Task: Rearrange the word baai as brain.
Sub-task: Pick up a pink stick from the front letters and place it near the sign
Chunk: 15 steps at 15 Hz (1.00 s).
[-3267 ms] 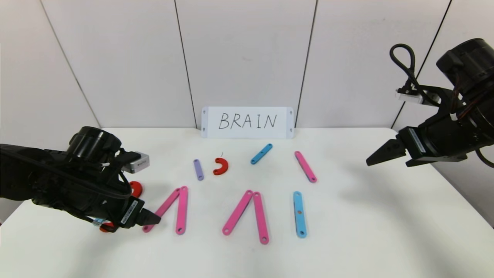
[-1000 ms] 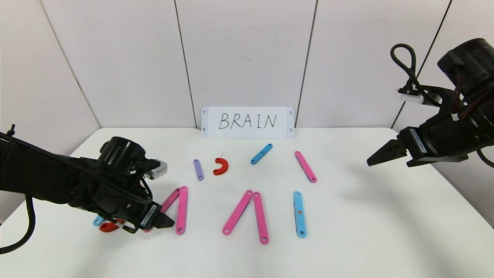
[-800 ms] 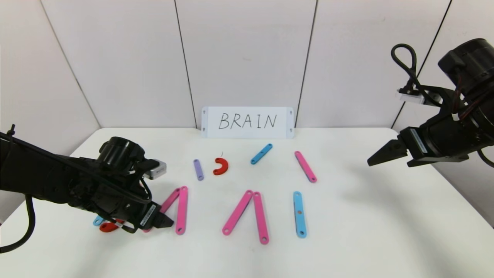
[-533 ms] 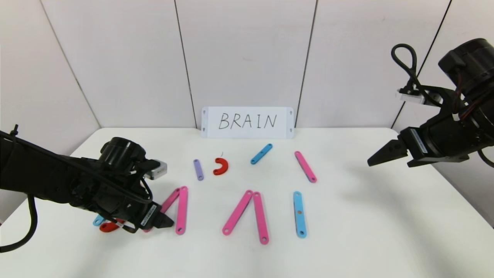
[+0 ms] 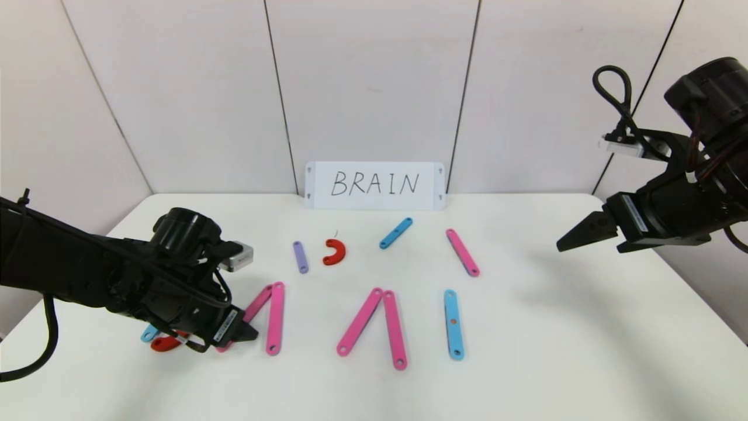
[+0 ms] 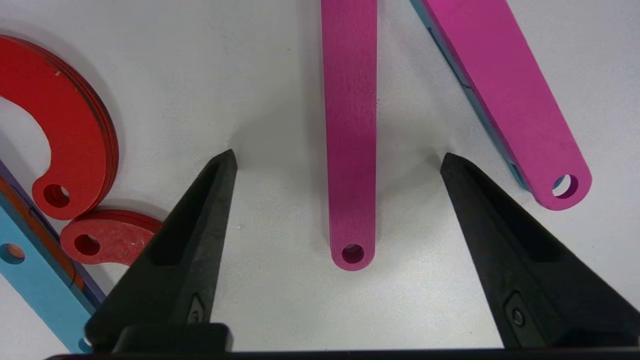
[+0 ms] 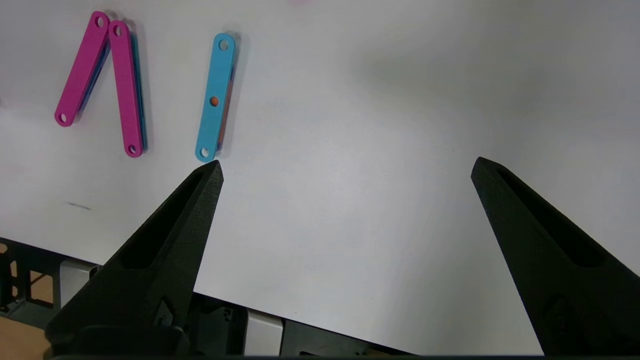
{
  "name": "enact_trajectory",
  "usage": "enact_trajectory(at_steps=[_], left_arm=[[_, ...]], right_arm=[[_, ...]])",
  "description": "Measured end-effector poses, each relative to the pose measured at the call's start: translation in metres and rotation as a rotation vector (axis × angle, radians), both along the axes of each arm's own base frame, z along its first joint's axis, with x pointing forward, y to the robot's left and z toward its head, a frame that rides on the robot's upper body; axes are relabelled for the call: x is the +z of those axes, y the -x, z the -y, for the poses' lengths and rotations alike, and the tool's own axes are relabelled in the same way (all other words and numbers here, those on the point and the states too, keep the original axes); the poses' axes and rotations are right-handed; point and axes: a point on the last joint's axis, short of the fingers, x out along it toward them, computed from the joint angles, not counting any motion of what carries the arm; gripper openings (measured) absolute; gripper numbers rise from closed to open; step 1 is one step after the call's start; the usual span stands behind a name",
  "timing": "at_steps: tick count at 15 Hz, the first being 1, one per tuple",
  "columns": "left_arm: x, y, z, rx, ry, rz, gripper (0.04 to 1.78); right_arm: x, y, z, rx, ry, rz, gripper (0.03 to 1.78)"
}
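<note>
Left gripper (image 6: 340, 165) low over surface (image 5: 555, 351), spread wide, straddling hole end of slanted pink strip (image 6: 350, 125) of first A; upright pink strip (image 6: 505, 95) just beside inner finger, red curves (image 6: 75, 145) at outer side. Word baai (image 5: 362, 318) spans surface at 6 o'clock of BRAIN card (image 5: 374, 185).

Advice: descend square, close across strip width only, avoid neighbour strip.

Right gripper (image 5: 575, 234) parked at 3 o'clock, spread, empty.

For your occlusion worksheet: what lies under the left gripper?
Between the open fingers of the left gripper lies the end of a pink strip on the bare table. Red curves sit beside it. In the head view the arm hides most of these.
</note>
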Motion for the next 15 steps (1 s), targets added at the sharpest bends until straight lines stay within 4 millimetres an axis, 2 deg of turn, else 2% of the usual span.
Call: enact_trajectory(at_steps=[2,4,6,8,11,15], left_arm=[[0.0,0.0,0.001,-0.001,-0.001,0.0,1.06],[0.0,0.0,0.001,-0.002,0.0,-0.001,0.65],[0.0,0.001,0.001,-0.003,0.0,-0.002,0.37],[0.0,0.0,0.003,-0.01,0.006,0.014,0.27],[0.0,-0.007,0.006,-0.001,0.031,0.079,0.27],[0.005,-0.017,0.007,0.095,0.059,0.198,0.27]], right_arm=[[0.0,0.0,0.0,0.0,0.0,0.0,1.74],[0.0,0.0,0.0,0.0,0.001,0.001,1.74],[0.001,0.0,0.0,0.0,0.001,0.002,1.74],[0.001,0.001,0.0,0.0,0.002,0.003,1.74],[0.0,0.001,0.0,0.004,0.007,0.002,1.74],[0.0,0.001,0.0,0.005,0.008,0.001,1.74]])
